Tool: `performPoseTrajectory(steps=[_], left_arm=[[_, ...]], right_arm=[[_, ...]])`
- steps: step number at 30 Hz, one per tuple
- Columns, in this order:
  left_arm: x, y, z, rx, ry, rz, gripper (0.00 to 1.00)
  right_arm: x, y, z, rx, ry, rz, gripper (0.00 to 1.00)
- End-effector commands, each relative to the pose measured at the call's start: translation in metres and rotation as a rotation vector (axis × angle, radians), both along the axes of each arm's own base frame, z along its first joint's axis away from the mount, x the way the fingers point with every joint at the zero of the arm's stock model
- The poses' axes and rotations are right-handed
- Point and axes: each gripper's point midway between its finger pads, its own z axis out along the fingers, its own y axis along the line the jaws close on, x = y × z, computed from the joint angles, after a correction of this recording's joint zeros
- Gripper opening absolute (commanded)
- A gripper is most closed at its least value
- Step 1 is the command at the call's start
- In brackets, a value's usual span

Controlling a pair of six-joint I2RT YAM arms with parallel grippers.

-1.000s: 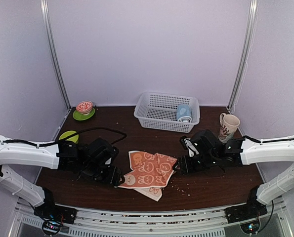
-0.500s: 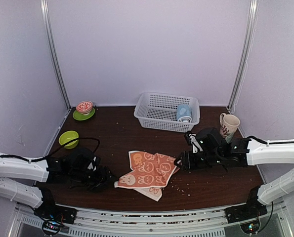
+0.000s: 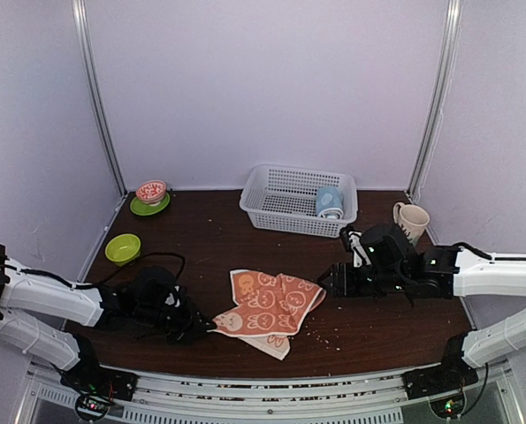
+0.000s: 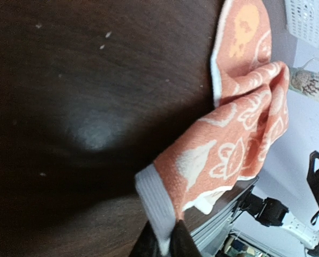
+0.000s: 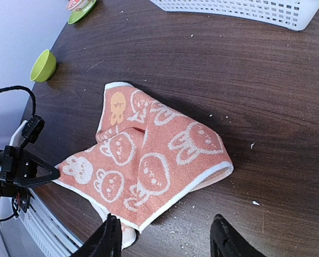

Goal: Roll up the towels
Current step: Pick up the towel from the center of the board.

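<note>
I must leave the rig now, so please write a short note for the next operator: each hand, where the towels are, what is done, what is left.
The left hand is shut on a white-edged corner of the orange towel, low over the table.
The right hand is open by that towel's right edge, holding nothing.
The blue towel is in the white basket, apparently rolled.
Done: seemingly the blue towel.
Left: the orange towel lies loosely folded, unrolled.
</note>
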Motion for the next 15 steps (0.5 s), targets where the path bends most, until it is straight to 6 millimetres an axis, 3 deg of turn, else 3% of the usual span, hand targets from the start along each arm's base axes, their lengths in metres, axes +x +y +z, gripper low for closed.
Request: performPoseTrajectory(steps=[1,4,6,9,12,15], left_arm=[[0.013,-0.007,0.014,-0.044,-0.046,0.019,0.01],[0.022,-0.004,0.03,-0.038,-0.096,0.037,0.0],[0.034,-0.005,0.06,-0.015,-0.188,0.028,0.0],[0.053,-0.007,0.139,0.018,-0.391,-0.01,0.0],[0.067,-0.007,0.231,-0.023,-0.607,-0.002,0.0],[0.073,-0.005,0.282,-0.064,-0.717,0.031,0.0]], right_arm=[[0.003,-0.007,0.009,-0.012,-0.028,-0.029,0.57],[0.004,-0.011,0.014,-0.015,-0.05,-0.038,0.57],[0.005,-0.014,0.02,-0.018,-0.073,-0.04,0.57],[0.003,-0.017,0.028,-0.011,-0.103,-0.033,0.57],[0.002,-0.017,0.029,0.039,-0.133,-0.031,0.58],[-0.002,-0.012,0.019,0.086,-0.133,-0.006,0.58]])
